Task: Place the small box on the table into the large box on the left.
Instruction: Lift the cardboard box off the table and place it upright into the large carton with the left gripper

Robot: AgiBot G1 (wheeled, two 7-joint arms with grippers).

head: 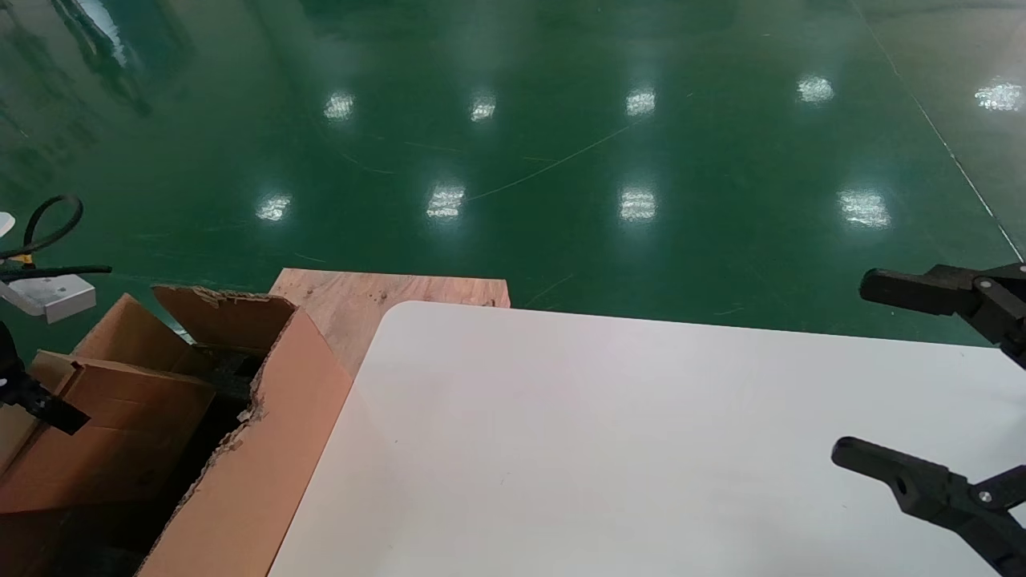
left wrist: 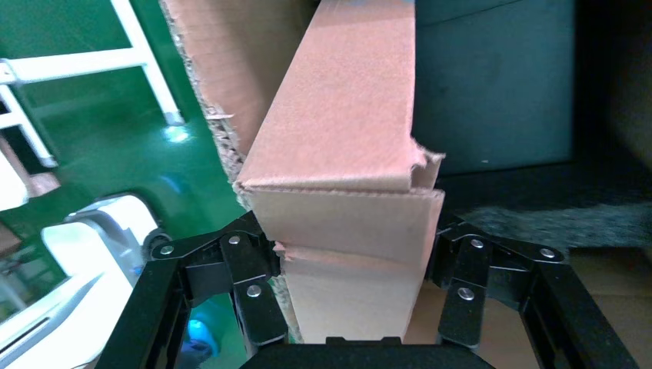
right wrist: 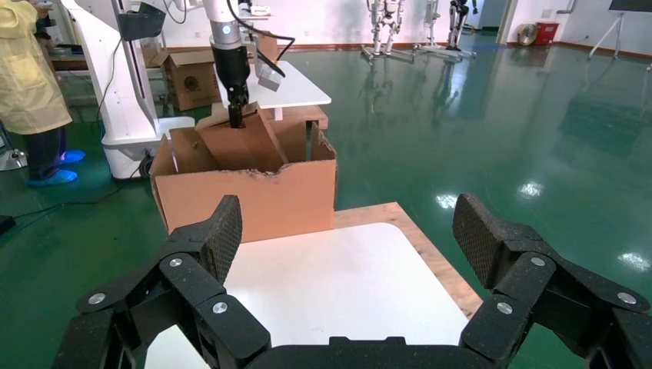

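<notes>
My left gripper [left wrist: 350, 246] is shut on the small box [left wrist: 346, 154], a plain brown carton, with its fingers [left wrist: 246, 265] pressed on two opposite sides. In the head view the small box [head: 112, 417] sits in the open top of the large box [head: 272, 425] at the far left, with the left gripper [head: 32, 397] at its outer end. The right wrist view shows the small box [right wrist: 238, 146] tilted inside the ragged-edged large box [right wrist: 254, 204]. My right gripper [head: 862, 369] [right wrist: 350, 231] hangs open over the right side of the white table [head: 601, 441], holding nothing.
A pale wooden board [head: 361, 300] juts out behind the table's rounded corner, beside the large box. Glossy green floor [head: 561, 160] lies beyond. Farther off stand another white table [right wrist: 296, 88] and a person in yellow [right wrist: 27, 77].
</notes>
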